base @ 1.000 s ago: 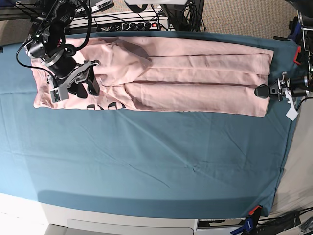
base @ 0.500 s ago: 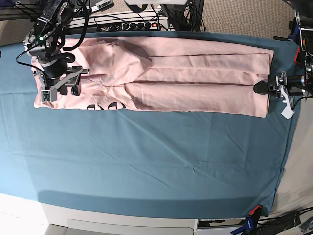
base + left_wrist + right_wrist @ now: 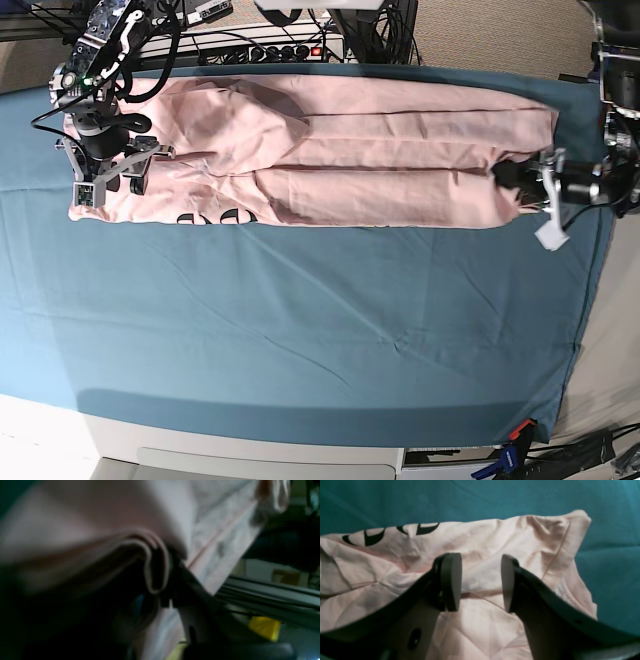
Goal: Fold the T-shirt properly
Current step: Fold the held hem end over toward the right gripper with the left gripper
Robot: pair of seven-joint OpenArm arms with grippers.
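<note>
Fingers [image 3: 450, 582] of the right gripper [image 3: 480, 582] stand apart in the right wrist view, hovering over the pink cloth with nothing between the pads; I read that gripper as empty. On the left gripper [image 3: 162, 590] the jaws are closed onto a folded edge of the T-shirt [image 3: 320, 160], which the left wrist view shows as stacked layers curling around the finger, though that view is blurred and dim. The T-shirt lies as a long, narrow folded band across the upper part of the base view, on the teal table cloth [image 3: 320, 330], with black lettering showing along its lower edge at upper left. In the base view the right gripper [image 3: 112, 178] sits over the band's left end and the left gripper [image 3: 515, 180] at its right end. I judge the garment to be light, limp cotton with no stiffness: it will drape, sag between grip points and slide over itself, so layers may separate if only the top ply is caught. I would take hold at the hemmed or folded edges near the corners, catching all layers, and lift both ends evenly to keep the band from twisting.
</note>
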